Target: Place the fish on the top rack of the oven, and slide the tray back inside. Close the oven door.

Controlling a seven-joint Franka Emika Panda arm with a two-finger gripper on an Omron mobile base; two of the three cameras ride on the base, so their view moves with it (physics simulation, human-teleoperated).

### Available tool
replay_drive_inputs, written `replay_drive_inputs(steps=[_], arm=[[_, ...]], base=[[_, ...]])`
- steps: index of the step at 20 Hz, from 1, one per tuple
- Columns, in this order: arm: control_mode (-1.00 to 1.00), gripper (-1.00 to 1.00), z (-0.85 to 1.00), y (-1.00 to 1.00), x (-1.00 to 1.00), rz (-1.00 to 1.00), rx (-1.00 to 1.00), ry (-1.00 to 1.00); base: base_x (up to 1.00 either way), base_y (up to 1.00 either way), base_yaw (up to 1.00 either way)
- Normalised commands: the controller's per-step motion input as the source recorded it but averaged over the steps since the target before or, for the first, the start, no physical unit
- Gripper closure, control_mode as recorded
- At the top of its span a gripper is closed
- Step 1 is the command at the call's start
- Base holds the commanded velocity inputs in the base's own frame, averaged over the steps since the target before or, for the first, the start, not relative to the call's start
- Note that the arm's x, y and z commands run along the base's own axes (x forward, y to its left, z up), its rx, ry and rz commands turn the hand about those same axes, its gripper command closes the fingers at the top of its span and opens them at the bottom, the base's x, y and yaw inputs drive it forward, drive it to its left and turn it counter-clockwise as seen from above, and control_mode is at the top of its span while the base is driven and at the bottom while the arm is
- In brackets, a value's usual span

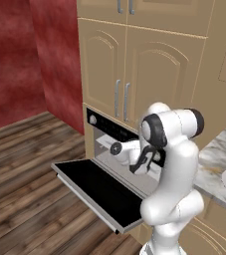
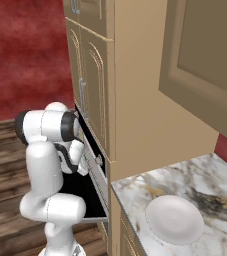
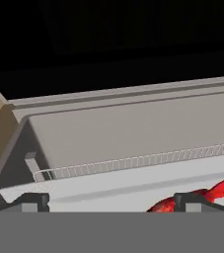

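Hand view: fish (image 3: 192,198) on tray (image 3: 108,185) nr front edge; hand (image 3: 111,202) wide open, holding nothing.

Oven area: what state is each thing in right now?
oven door: open, lying flat.
tray: holds the fish.
fish: lying on the tray, beside one finger, not held.
hand: open, empty.
plate: on the counter, bare.
upper cabinet doors: shut.

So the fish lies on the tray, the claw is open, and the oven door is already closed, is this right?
Not quite. The oven door is not closed: the left base view shows it folded down flat, wide open. The rest holds: in the hand view the fish lies on the tray, and the claw is open.
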Motion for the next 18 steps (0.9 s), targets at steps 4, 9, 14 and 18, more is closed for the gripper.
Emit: replay_drive_inputs(steps=[4, 9, 14, 18], arm=[[-1.0, -1.0, 0.72, 0.53, -0.49, 0.04, -0.01, -0.15], [-1.0, -1.0, 1.0, 0.44, -0.28, 0.0, 0.0, -0.16], [-1.0, -1.0, 0.97, 0.49, -0.44, 0.0, 0.0, -0.09], [-1.0, -1.0, 0.84, 0.71, -0.33, 0.01, 0.0, 0.0]], base=[[0.0, 0.0, 0.0], [0.0, 0.0, 0.0], [0.0, 0.0, 0.0], [0.0, 0.0, 0.0]])
